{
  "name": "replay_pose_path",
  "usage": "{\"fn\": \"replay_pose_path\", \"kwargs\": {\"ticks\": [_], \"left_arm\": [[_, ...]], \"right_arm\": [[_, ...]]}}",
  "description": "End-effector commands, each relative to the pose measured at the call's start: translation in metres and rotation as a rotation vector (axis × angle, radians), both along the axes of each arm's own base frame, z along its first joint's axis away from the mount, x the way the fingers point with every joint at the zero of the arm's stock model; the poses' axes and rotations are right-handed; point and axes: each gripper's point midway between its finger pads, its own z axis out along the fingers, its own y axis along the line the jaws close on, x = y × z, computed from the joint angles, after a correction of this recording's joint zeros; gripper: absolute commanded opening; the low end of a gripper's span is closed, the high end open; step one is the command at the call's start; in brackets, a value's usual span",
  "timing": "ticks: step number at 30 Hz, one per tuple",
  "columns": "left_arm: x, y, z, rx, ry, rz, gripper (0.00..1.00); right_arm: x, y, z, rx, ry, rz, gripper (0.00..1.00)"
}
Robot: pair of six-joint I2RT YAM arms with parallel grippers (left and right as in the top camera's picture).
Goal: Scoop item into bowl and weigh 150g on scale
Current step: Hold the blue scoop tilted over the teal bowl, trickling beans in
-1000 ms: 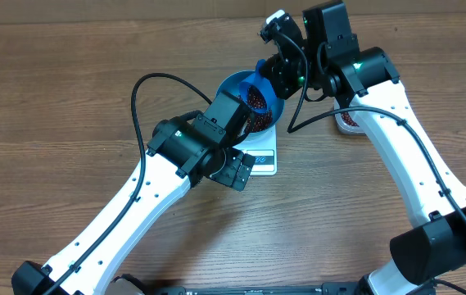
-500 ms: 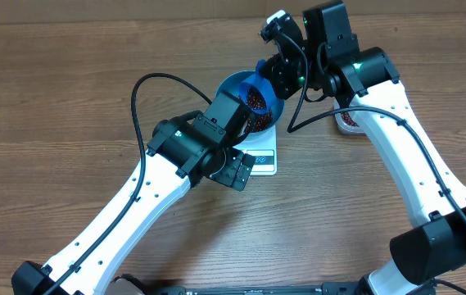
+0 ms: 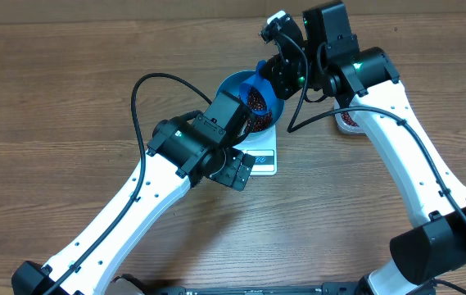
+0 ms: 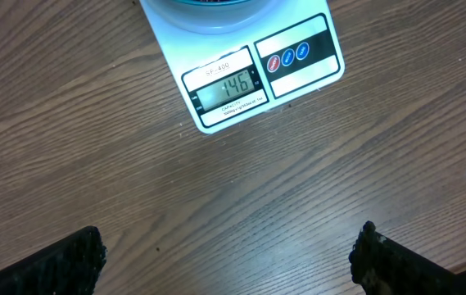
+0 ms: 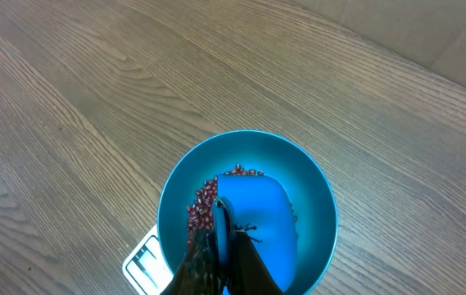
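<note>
beans (image 5: 204,201) lie in a loose dark red drift inside the blue bowl (image 5: 318,217), just ahead of the right gripper (image 5: 223,250) and slightly toward the left edge of its wrist view. that gripper's jaws are pinched tight on the thin handle of the small blue scoop (image 5: 257,213). the scoop's cup lies down in the bowl directly beyond the fingertips, with the beans along its left edge. a white corner of the scale (image 4: 249,70) shows from under the bowl, low and beside those jaws.

the left gripper (image 4: 228,242) hangs over bare table (image 4: 134,164), jaws spread wide with nothing between them. the scale lies ahead of them, well apart from both fingertips, its display strip (image 4: 226,86) turned toward them and reading 146. the bowl's base rests on the scale's far part, at the top edge of that view, so the beans sit farther ahead of the left jaws, beyond what that camera shows.
</note>
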Motion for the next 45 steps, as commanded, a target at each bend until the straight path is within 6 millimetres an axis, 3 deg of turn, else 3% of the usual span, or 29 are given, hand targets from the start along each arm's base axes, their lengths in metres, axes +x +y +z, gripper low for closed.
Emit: {"fn": "replay_pose_path", "kwargs": {"ticks": [1,4,7,45], "left_arm": [[0.003,-0.001,0.008,-0.012,-0.022,0.008,1.0],[0.003,-0.001,0.008,-0.012,-0.022,0.008,1.0],[0.003,-0.001,0.008,-0.012,-0.023,0.008,1.0],[0.003,-0.001,0.008,-0.012,-0.023,0.008,1.0]], "right_arm": [[-0.005,0.003,0.024,0.033,-0.04,0.011,0.04],[-0.007,0.004,0.023,0.019,-0.054,0.044,0.04],[0.001,-0.005,0.023,0.02,-0.039,-0.057,0.04],[-0.002,-0.006,0.019,0.015,-0.018,-0.055,0.04]]}}
